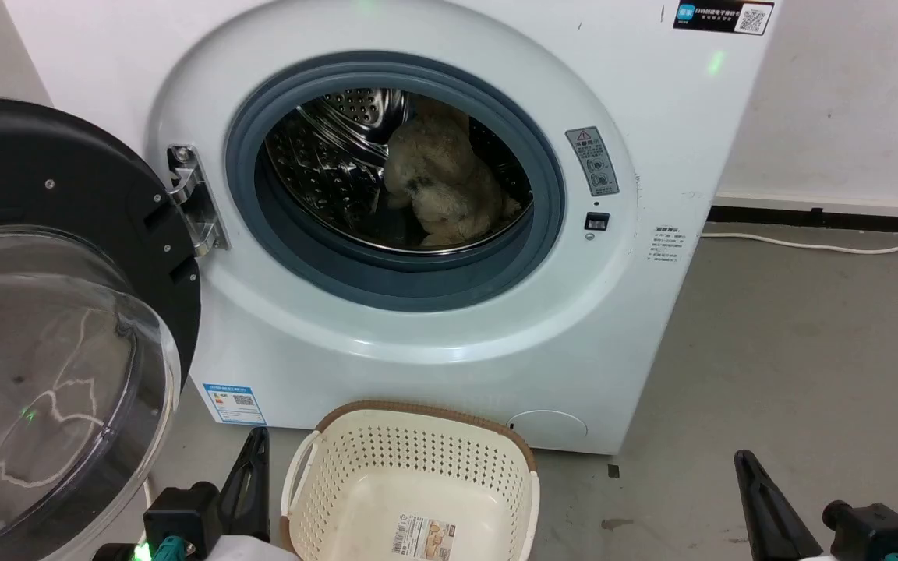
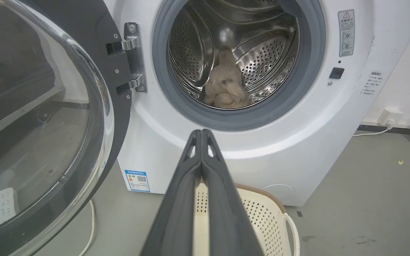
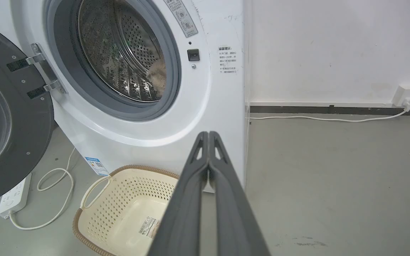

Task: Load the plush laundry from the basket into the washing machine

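Head view | plush toy (image 1: 441, 183) lies in the drum (image 1: 324, 156) of the washing machine (image 1: 418, 351) | basket (image 1: 410, 456) on floor (image 1: 792, 351) below porthole (image 1: 394, 284), holding just its label (image 1: 423, 538) | left claw (image 2: 201, 132), right claw (image 3: 208, 133): both closed tight, gripping nothing, clear of porthole | door (image 1: 51, 312) swung wide for access; loading looks done

Top sticker (image 1: 722, 17) on the washing machine (image 1: 433, 358): QR code, wording illegible.
Grey sticker (image 1: 593, 161): warning triangle.
Blue sticker (image 1: 235, 403): QR code.
Label (image 1: 423, 538) in the basket (image 1: 418, 456): barcode (digits unreadable).
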Available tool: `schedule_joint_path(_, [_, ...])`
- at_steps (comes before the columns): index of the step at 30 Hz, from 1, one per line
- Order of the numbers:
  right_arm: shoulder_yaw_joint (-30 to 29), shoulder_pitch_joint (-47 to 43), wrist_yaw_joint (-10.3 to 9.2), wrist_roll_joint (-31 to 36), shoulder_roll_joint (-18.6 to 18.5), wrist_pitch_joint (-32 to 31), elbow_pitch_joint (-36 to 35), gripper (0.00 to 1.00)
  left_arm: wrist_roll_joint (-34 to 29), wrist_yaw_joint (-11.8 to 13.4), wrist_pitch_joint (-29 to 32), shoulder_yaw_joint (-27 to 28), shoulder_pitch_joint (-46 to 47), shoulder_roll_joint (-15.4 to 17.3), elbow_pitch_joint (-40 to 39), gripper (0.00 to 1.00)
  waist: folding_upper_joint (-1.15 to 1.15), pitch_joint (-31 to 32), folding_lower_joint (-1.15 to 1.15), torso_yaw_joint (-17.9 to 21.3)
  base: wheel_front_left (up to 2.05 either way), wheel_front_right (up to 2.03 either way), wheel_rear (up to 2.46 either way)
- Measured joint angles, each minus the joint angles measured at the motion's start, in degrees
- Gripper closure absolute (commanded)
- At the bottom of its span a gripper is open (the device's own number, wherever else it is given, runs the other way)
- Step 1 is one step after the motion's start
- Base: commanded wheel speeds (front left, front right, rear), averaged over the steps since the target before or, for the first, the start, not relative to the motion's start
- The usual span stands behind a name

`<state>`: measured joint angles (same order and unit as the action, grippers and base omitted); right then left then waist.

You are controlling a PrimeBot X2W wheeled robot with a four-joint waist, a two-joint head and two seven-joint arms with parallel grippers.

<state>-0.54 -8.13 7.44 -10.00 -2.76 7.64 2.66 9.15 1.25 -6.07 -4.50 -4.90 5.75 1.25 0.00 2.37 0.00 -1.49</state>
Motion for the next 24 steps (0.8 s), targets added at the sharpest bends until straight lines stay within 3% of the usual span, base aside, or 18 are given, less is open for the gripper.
schedule_joint_path(24, [0.12, 1.81, 0.00, 2.52, 0.00, -2.01, -0.62, 1.00, -2.52, -0.40, 1.53, 1.25, 1.24, -0.91, -0.23, 1.00, 0.00, -0.65, 0.00, 0.41, 0.00, 0.00, 0.00])
